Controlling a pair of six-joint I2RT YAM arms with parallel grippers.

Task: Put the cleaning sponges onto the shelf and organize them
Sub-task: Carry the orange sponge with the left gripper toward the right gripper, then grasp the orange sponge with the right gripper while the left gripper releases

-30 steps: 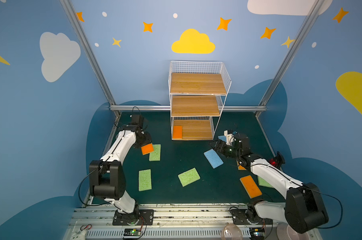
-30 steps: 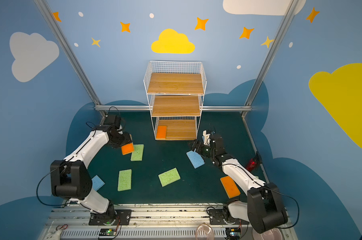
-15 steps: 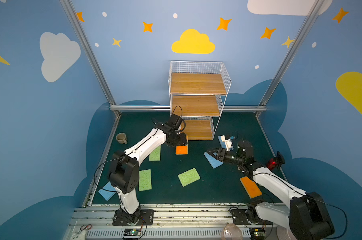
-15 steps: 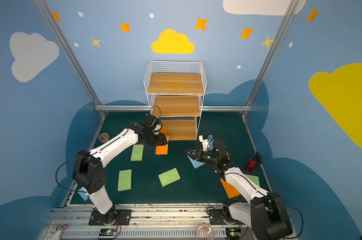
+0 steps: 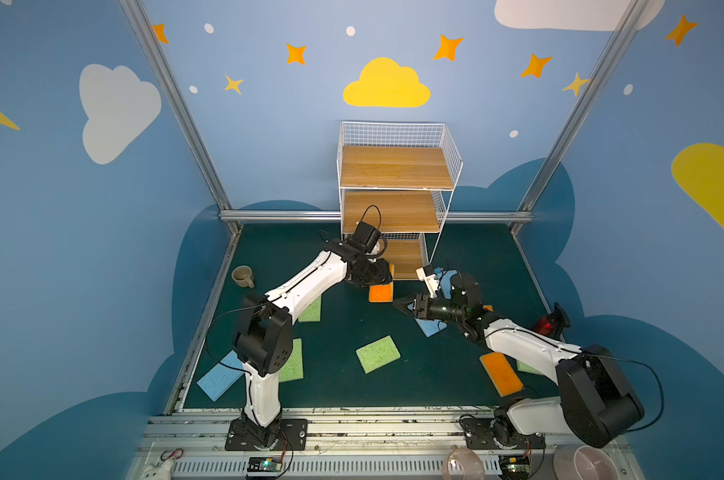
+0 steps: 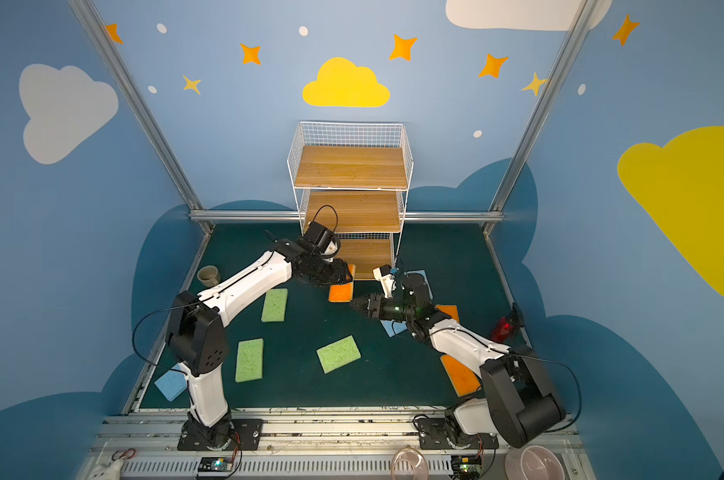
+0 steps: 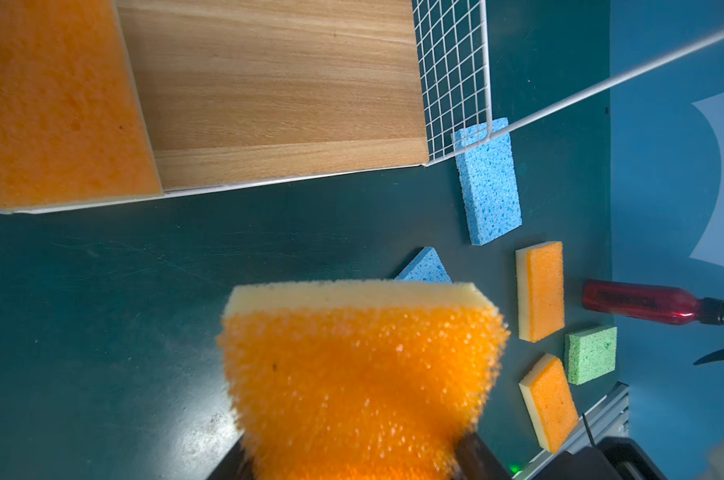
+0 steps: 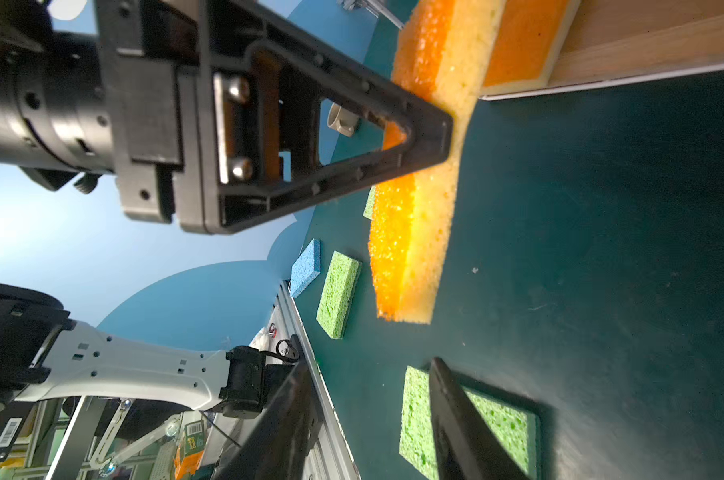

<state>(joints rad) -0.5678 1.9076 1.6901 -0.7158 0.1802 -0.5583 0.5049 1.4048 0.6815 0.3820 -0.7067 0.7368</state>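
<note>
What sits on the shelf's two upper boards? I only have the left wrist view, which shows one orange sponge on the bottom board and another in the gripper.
Observer: No sponges. In both top views the middle and top boards of the shelf show only bare wood.
Reviewer: Any sponges my view misses?
Observer: Three green sponges lie flat on the mat, left and middle.
Reviewer: And the other arm?
Observer: The right gripper hangs open with nothing between its fingers, and its tips are near the held orange sponge.
</note>
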